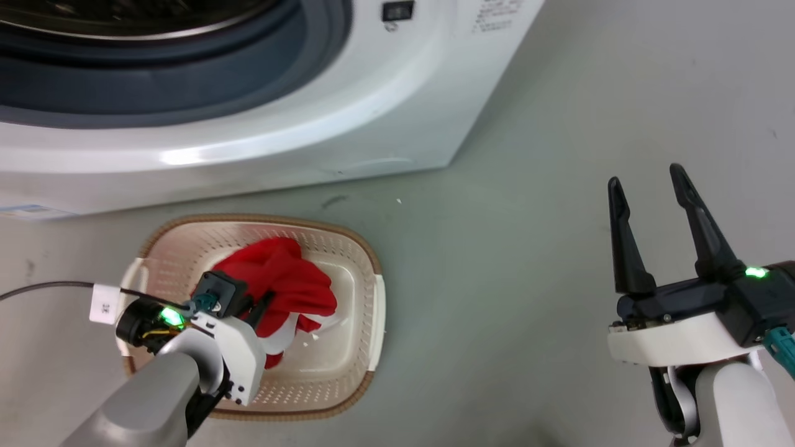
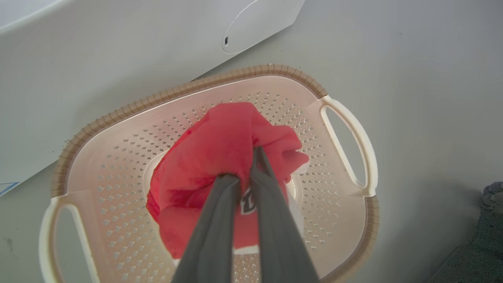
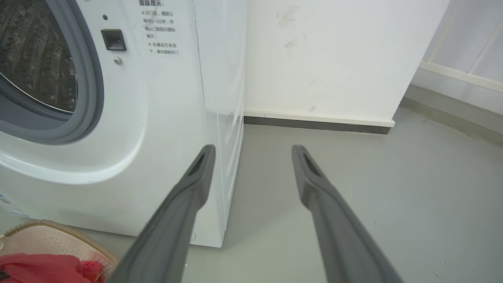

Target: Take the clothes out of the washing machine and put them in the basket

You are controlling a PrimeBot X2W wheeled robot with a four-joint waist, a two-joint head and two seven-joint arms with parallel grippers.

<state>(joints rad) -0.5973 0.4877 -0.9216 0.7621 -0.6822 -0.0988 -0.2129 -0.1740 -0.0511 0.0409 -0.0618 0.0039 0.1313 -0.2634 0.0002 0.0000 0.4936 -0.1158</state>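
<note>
Left gripper (image 2: 243, 163): its two long dark fingers rise from bottom ctr of the left wrist view, pinched nearly together w/ a fold of the bright red soft garment w/ white trim (image 2: 220, 145) caught between them. Lower down, a black white-edged mark (image 2: 247, 204) peeks out between the fingers. Cloth is bunched mid-frame inside the cream-white perforated plastic basket w/ brown woven-look rim (image 2: 188, 88), which in the head view sits on the grey floor (image 1: 528, 248) just below the big white front-loading washing machine (image 1: 372, 112). Right gripper (image 1: 646, 175), lower right of the head view, is spread wide & holds nothing. Step in hand looks like the drop: open L fingers fully, let the fabric slip off both pads, then lift straight up over basket ctr so no trim snags & drags back over the rim.
</note>
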